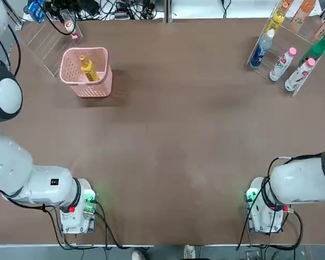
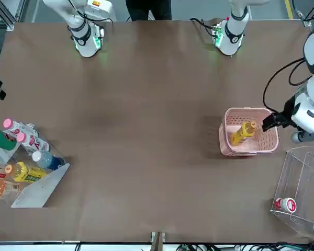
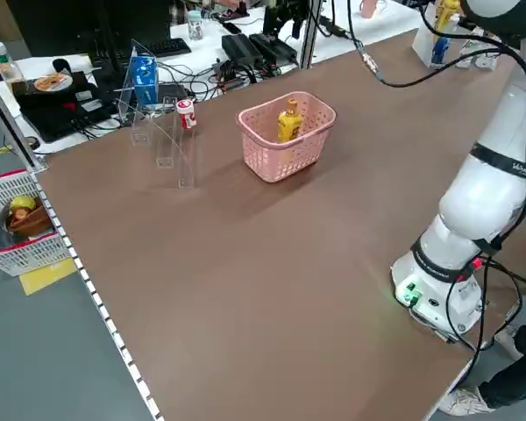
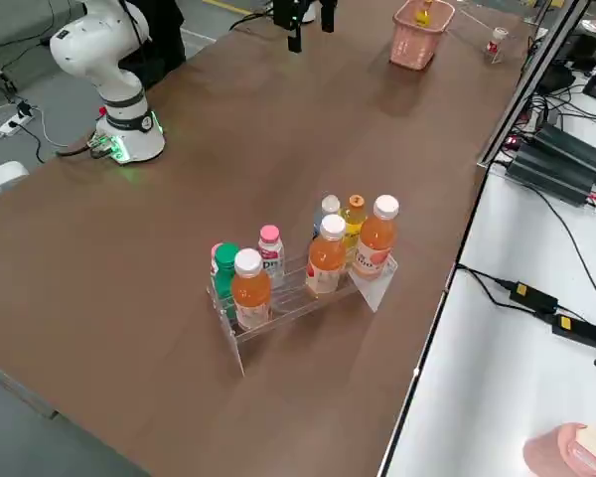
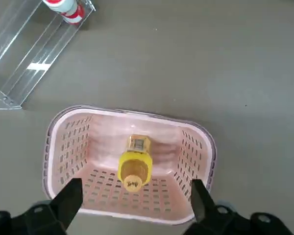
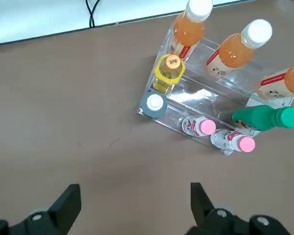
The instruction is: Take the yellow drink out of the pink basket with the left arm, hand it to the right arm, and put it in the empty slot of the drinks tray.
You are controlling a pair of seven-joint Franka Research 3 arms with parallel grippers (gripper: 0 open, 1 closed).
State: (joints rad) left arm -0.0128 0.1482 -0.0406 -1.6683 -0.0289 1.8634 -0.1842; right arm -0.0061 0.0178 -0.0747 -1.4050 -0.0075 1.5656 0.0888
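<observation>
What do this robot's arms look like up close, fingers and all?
Both arms are glossy white and rounded, with dark bands at some joints. Black cables hang along them, and green and red lights glow near their bases. The left fingers and right fingers are black and blocky, with silvery screws.

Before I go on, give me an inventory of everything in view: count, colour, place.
Basket: one, pink, table's left side
Drink: one, yellow, inside the basket
Drinks tray: one, clear, far right
Orange bottles: three, in tray
White bottles: two, pink-capped, in tray
Green bottle, blue bottle, yellow bottle: one each, in tray
Box: one, clear, beyond the basket
Can: one, red-white, in the box
Electronics, cables, sundries: many, mostly black, bench beyond table
Crate: one, white, floor
Person: dark trousers, robot's side
Left gripper: one, black, above basket, fingers open
Right gripper: one, black, robot's side of tray, fingers open
</observation>
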